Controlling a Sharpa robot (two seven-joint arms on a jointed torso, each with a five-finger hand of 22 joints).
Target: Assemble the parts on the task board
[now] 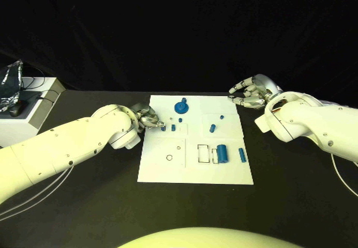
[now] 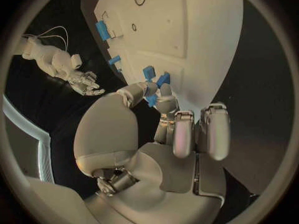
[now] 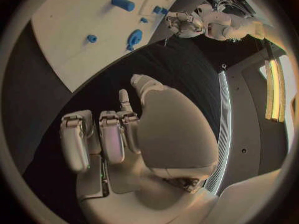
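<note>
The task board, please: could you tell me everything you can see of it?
The task board is a flat white rectangular plate lying in the middle of the black table. Thin outlines and small holes mark its surface. Small blue parts lie or stand on it. The left hand is at its edge, its fingertips beside a blue part; the right hand is off its far corner.

- Left hand (image 1: 147, 120): in the head view the fingers show beside the forearm; whether the fingertips touch the blue part cannot be made out there.
- Small blue piece (image 2: 151, 100) beside the left fingertips: partly covered by the fingers in the left wrist view; shape unclear.
- Task board (image 3: 74, 30): cut off by the circle's rim in the right wrist view.
- Small marks on the board (image 1: 170, 156): too small to tell whether holes or drawn outlines.
- Grey bundle (image 1: 11, 85) on the white box (image 1: 26, 116): cut by the picture's edge; kind unclear.
</note>
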